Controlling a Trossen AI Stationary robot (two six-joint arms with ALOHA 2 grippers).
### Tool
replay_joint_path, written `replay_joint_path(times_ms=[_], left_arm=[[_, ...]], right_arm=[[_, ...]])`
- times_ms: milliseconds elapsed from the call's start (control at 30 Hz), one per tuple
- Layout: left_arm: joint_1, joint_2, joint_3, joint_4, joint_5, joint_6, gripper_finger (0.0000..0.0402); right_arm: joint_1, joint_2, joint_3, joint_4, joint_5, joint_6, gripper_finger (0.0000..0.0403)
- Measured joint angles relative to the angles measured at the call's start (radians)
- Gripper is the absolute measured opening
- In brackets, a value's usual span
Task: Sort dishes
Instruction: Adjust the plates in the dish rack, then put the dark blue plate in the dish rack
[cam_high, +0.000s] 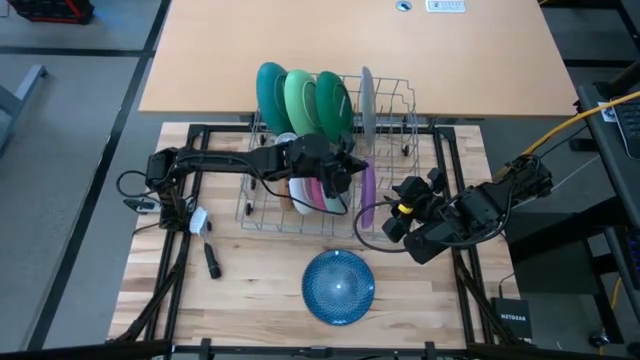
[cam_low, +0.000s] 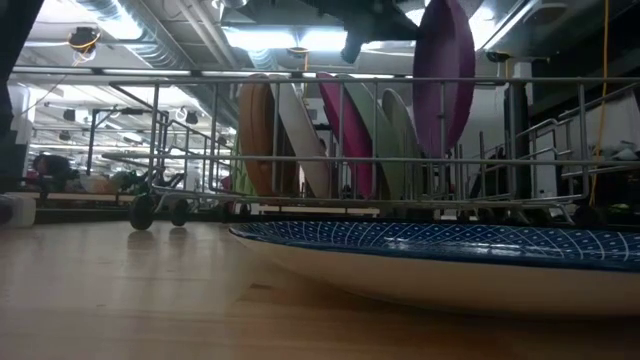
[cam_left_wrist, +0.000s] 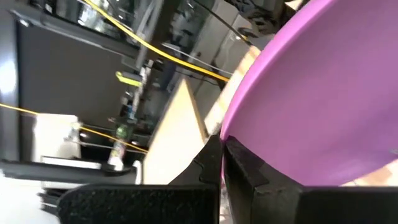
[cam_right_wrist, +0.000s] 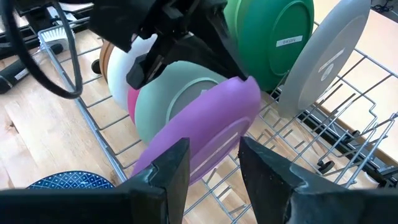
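Observation:
A purple plate (cam_high: 367, 195) stands on edge at the right side of the wire dish rack (cam_high: 400, 100), raised above the other dishes in the low view (cam_low: 443, 70). My left gripper (cam_high: 350, 172) reaches over the rack and is shut on the plate. My right gripper (cam_right_wrist: 214, 168) is open, level, just right of the plate (cam_right_wrist: 205, 130), its fingers clear of it. Teal, green and grey plates (cam_high: 305, 95) stand on edge in the rack. A blue patterned plate (cam_high: 338, 287) lies flat on the table. My left gripper pinches the purple plate's rim (cam_left_wrist: 239, 134) between its two fingers, at the plate's upper edge (cam_right_wrist: 245, 84). It comes from the table's left, over the rack. The plate stands on edge, tilted; whether its lower edge rests on the rack wires is hidden.
White, pink and pale green small dishes (cam_right_wrist: 168, 93) stand close behind the purple plate, with a green plate (cam_right_wrist: 273, 37) and a grey plate (cam_right_wrist: 329, 62) beside them. A black tool (cam_high: 212, 260) lies on the table at the left.

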Motion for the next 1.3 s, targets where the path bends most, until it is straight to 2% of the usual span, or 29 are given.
replay_joint_path(times_ms=[467,700,867,1100,1300], left_arm=[[0.011,-0.002,0.001,-0.263,0.001,-0.034,0.0],[-0.028,-0.002,0.0,-0.268,-0.1,-0.034,0.0003],[-0.05,-0.001,0.0,-0.27,-0.173,-0.023,0.0039],[-0.076,-0.001,0.0,-0.269,-0.266,-0.097,0.0108],[-0.107,-0.048,-0.002,-0.311,-0.272,-0.174,0.0124]], right_arm=[[0.0,0.0,0.0,0.0,0.0,0.0,0.0144],[0.0,0.0,0.0,0.0,-0.005,0.002,0.0144],[0.0,0.0,0.0,0.002,-0.016,0.004,0.0144],[0.0,0.009,0.0,0.01,-0.015,0.004,0.0144],[0.0,0.071,0.0,0.017,-0.021,0.004,0.0144]])
